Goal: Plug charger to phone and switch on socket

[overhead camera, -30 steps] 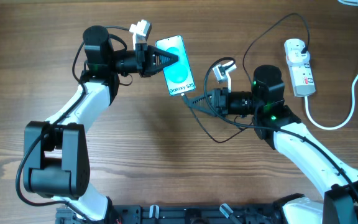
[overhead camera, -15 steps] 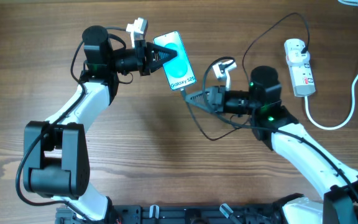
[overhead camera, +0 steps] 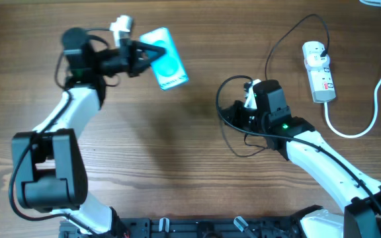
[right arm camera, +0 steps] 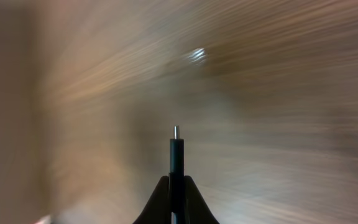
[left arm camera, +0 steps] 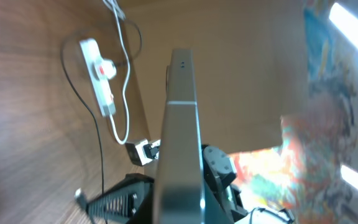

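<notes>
1. Upper left of the overhead view: the left gripper point(overhead camera: 152, 55) is clenched on the phone point(overhead camera: 166, 59), gripping it from its left side. The phone sits tilted, its cyan screen facing the overhead camera. The left wrist view shows it edge-on, a grey slab running up the middle of the frame.
2. Centre: bare wooden table point(overhead camera: 177, 165) lies between the two arms. The phone and the plug are well apart.
3. Right of centre: the right gripper point(right arm camera: 176, 183) is closed on the charger point(right arm camera: 176, 151). The black plug stands straight out from between the fingers, its small metal tip exposed. The background in the right wrist view is smeared. In the overhead view the black cable lies in loose loops on the table beside the right arm.
4. Upper right: the socket point(overhead camera: 319, 71) lies flat on the table with a plug seated in its upper end. Red marks show on its face, but the switch position cannot be told.
5. Far right: a white lead point(overhead camera: 376, 109) curves away from the socket's lower end.
</notes>
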